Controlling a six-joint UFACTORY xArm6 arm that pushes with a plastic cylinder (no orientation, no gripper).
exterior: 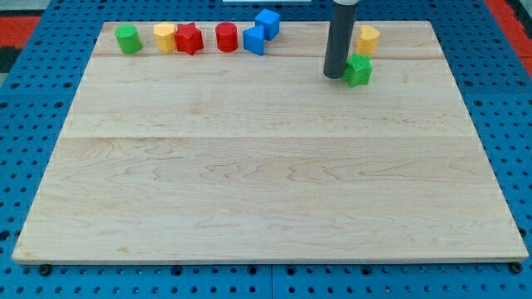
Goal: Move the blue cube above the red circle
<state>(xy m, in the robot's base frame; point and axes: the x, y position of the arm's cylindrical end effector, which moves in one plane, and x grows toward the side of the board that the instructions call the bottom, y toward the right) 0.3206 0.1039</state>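
The blue cube [268, 22] sits at the view's top edge of the worktop [266, 166], a little left of the middle. It is a bright blue block with flat sides and sharp corners, and it is turned so that one corner points down toward the view's bottom. Just below it and a bit to the view's left is a second blue block [254, 40]; the two look as if they touch, and its shape is hard to make out. The red circle [226, 36] stands just left of that second blue block, a short round red block with a flat top. So the blue cube is up and to the view's right of the red circle, with the other blue block between them. Going on to the view's left, a red star [189, 38] comes next, and a yellow block [165, 36] presses against it on its left. Further left, apart from these, is a green round block [127, 38]. Over on the view's right, my tip [334, 76] rests on the worktop, well apart from the blue cube. The end effector is only a straight dark rod, so it has nothing to open or close and it holds nothing. My tip is just beside a green block [358, 70], on that block's left, so near that they may touch. Another yellow block [367, 38] sits just above the green one. The worktop is pale wood and lies on a blue board [33, 124] full of small holes.
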